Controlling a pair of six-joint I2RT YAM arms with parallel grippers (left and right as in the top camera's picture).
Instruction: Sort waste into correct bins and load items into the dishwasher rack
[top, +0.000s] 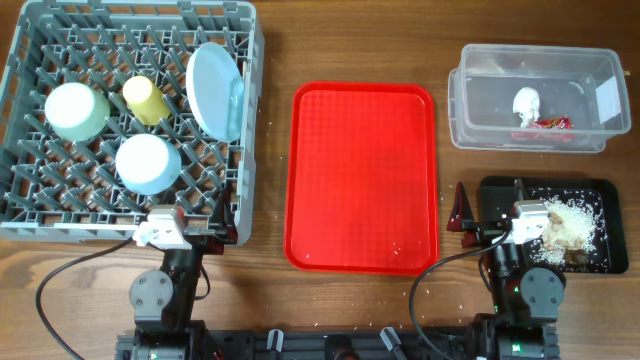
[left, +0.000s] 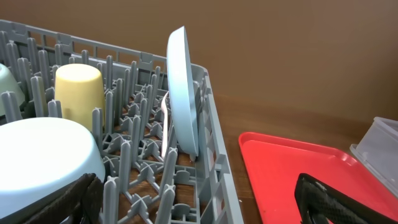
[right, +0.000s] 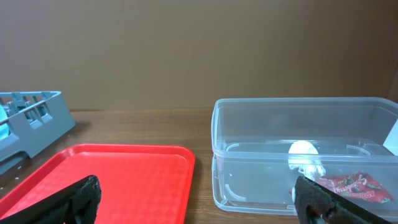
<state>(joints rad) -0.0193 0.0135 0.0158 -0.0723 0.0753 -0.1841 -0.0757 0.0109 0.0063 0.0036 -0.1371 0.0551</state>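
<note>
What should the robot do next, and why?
Probably just park. The cup, green bowl, blue bowl and plate stand in the rack, wrapper and napkin lie in the tub, scraps in the black tray; the left gripper and right gripper are open, empty.

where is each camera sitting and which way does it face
overhead: above the table, looking straight down on rack, red tray, clear tub, black tray; left arm and right arm show at the bottom edge.
left wrist: low at the rack's corner, facing along it past the plate; open left gripper frames the bottom.
right wrist: low, facing the clear tub; open right gripper frames the bottom.
shared: both wrist views catch the red tray.
</note>
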